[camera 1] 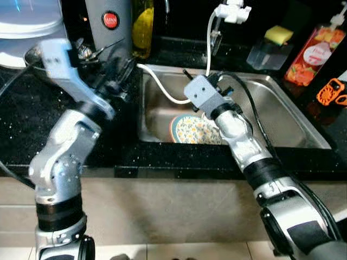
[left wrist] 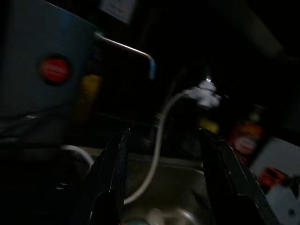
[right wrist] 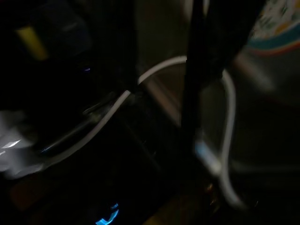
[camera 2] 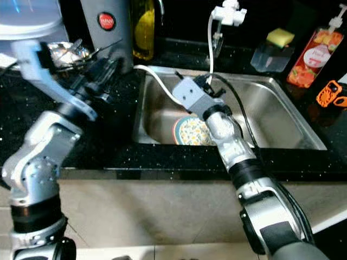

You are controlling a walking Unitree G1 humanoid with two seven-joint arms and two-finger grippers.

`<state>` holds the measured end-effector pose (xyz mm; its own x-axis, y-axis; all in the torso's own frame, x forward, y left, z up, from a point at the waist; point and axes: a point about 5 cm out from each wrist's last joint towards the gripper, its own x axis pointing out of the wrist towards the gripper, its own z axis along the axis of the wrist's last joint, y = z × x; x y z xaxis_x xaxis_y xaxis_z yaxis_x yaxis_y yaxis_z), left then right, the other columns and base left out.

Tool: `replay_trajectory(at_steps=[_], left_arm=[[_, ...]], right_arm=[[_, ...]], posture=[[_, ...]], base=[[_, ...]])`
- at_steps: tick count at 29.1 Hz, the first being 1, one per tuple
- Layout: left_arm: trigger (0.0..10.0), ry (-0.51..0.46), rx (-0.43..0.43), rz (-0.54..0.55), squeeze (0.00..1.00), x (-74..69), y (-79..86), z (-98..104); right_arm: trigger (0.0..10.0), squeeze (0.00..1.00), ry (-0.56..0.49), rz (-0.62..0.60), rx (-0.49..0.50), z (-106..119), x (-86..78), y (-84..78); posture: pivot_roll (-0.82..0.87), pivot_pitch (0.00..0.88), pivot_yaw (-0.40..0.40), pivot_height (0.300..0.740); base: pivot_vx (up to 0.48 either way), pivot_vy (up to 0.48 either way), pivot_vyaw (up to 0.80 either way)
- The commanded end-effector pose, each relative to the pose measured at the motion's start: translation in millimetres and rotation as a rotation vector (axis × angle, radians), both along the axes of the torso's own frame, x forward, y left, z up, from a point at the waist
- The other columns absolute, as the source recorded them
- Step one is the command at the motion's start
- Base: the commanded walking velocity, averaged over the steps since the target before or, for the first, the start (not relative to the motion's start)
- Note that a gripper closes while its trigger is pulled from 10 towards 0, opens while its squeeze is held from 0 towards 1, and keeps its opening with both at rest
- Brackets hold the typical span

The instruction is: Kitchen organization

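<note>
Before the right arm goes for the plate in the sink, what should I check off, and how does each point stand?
1. Plate in the sink: ok, lying on the bottom.
2. Right gripper over the sink: ok, above the plate.
3. Right fingers open: cannot tell, its wrist view is too dark.
4. Hose clear of the path: not ok, it trails across the sink beside the right gripper.
5. Left gripper out of the way: ok, open, over the counter left of the sink.
</note>
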<state>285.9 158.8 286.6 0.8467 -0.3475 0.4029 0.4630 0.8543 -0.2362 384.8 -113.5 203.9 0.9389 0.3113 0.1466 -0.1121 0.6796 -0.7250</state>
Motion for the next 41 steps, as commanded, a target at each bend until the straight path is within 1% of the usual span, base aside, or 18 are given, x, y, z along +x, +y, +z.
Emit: replay_trajectory(at_steps=[1,4,6,11,12,13,15,17,18,19,22,23,26,29,31,32,37,41], left_arm=[[10.0,-0.031,0.016,0.049,0.00,0.0,5.6,9.9],[10.0,-0.039,0.008,0.118,0.00,2.4,14.8,15.4],[10.0,-0.034,0.007,0.168,0.00,4.7,21.4,17.0],[10.0,-0.026,0.013,0.212,0.00,7.6,25.9,17.1],[10.0,-0.023,0.031,0.259,0.00,10.1,28.9,17.4],[10.0,-0.023,0.031,0.259,0.00,10.1,28.9,17.4],[10.0,-0.007,0.106,0.379,0.00,16.5,35.4,16.9],[10.0,0.006,0.172,0.429,0.00,19.3,37.7,15.1],[10.0,0.028,0.343,0.511,0.00,23.3,41.4,9.7],[10.0,0.028,0.343,0.511,0.00,23.3,41.4,9.7],[10.0,0.052,0.742,0.646,0.00,28.4,56.5,-4.8],[10.0,0.052,0.742,0.646,0.00,28.4,56.5,-4.8],[10.0,0.070,1.013,0.626,0.00,32.7,72.7,-18.1],[10.0,0.068,1.046,0.604,0.00,34.4,74.0,-20.6],[10.0,0.018,1.191,0.536,0.00,45.2,77.6,-28.5],[10.0,0.018,1.191,0.536,0.00,45.2,77.6,-28.5],[10.0,-0.094,1.426,0.525,0.00,56.5,81.9,-31.0],[10.0,-0.131,1.496,0.530,0.00,65.5,87.5,-28.2]], right_arm=[[10.0,1.00,0.100,0.032,-0.069,-12.9,1.0,-0.3],[10.0,1.00,0.208,0.084,-0.054,-24.7,-1.2,3.0],[10.0,1.00,0.253,0.103,0.052,-24.3,-2.0,5.3],[10.0,1.00,0.260,0.110,0.181,-18.0,-1.4,6.5],[10.0,0.00,0.246,0.139,0.291,-8.5,-1.2,8.5],[10.0,0.00,0.246,0.139,0.291,-8.5,-1.2,8.5],[10.0,0.00,0.193,0.220,0.544,17.3,-3.0,10.0],[10.0,0.00,0.180,0.250,0.633,25.8,-4.1,9.2],[10.0,0.00,0.164,0.273,0.689,32.6,-5.4,7.8],[10.0,0.00,0.164,0.273,0.689,32.6,-5.4,7.8],[10.0,0.00,0.147,0.283,0.727,38.4,-6.7,4.5],[10.0,0.00,0.147,0.283,0.727,38.4,-6.7,4.5],[10.0,0.00,0.145,0.286,0.727,38.5,-7.3,3.9],[10.0,0.00,0.146,0.290,0.730,38.7,-7.6,4.1],[10.0,0.00,0.149,0.307,0.748,41.0,-8.8,6.0],[10.0,0.00,0.149,0.307,0.748,41.0,-8.8,6.0],[10.0,0.00,0.142,0.329,0.782,46.1,-11.8,5.8],[10.0,0.00,0.134,0.330,0.792,47.0,-13.9,2.8]], posture=[[0.26,0.000,-0.129,0.740],[0.26,0.000,-0.133,0.740],[0.26,0.000,-0.131,0.740],[0.26,0.000,-0.131,0.740],[0.25,0.000,-0.127,0.740],[0.25,0.000,-0.127,0.740],[0.25,0.000,-0.120,0.740],[0.25,0.000,-0.120,0.740],[0.25,0.000,-0.115,0.740],[0.25,0.000,-0.115,0.740],[0.25,0.000,-0.115,0.740],[0.25,0.000,-0.115,0.740],[0.25,0.003,-0.123,0.740],[0.25,0.003,-0.124,0.740],[0.25,0.004,-0.127,0.740],[0.25,0.004,-0.127,0.740],[0.25,0.004,-0.127,0.740],[0.23,0.008,-0.110,0.740]], base=[[0.000,0.000,0.00],[0.000,0.000,0.00],[0.000,0.000,0.00],[0.000,0.000,0.00],[0.000,0.000,0.00],[0.000,0.000,0.00],[0.000,0.000,0.00],[0.000,0.000,0.00],[0.000,0.000,0.00],[0.000,0.000,0.00],[0.000,0.000,0.00],[0.000,0.000,0.00],[0.000,0.000,0.00],[0.000,0.000,0.00],[0.000,0.000,0.00],[0.000,0.000,0.00],[0.000,0.000,0.00],[0.000,0.000,0.00]])
